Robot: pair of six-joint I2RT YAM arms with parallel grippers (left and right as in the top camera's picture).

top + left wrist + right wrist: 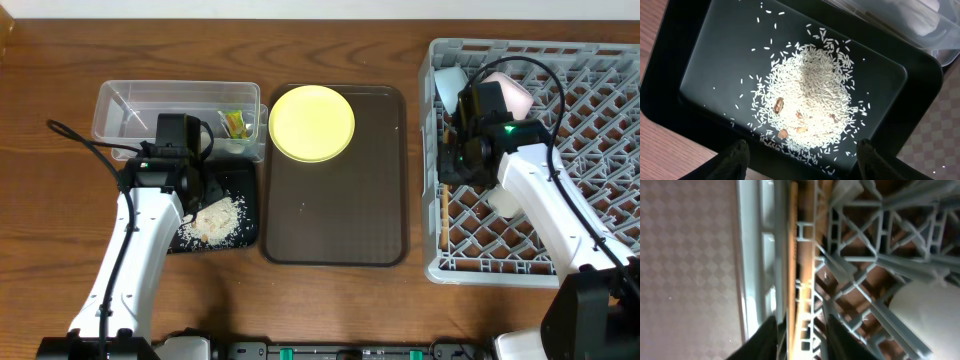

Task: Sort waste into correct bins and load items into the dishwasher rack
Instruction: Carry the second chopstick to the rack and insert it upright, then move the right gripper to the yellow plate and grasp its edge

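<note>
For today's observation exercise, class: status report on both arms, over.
Left gripper open over rice in black tray. Right gripper open astride chopsticks at rack edge. Plate on brown tray, not yet loaded. Nothing blocking.

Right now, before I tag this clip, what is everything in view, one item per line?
dishwasher rack: one, grey, right side of the table
whitish bowl: one, rack's far-left corner
second pale bowl: one, beside the first, partly behind the right arm
cup: one, pale, in the rack
chopsticks: wooden, count unclear, along the rack's left wall
brown tray: one, centre
plate: one, yellow, brown tray's far end
clear box: one, far left
wrapper: one, yellow-green, in the clear box
paper scraps: white, count unclear, in the clear box
black tray: one, near left
rice: whitish pile, in the black tray
left end effector: open, above the rice
right end effector: open, straddling the chopsticks
</note>
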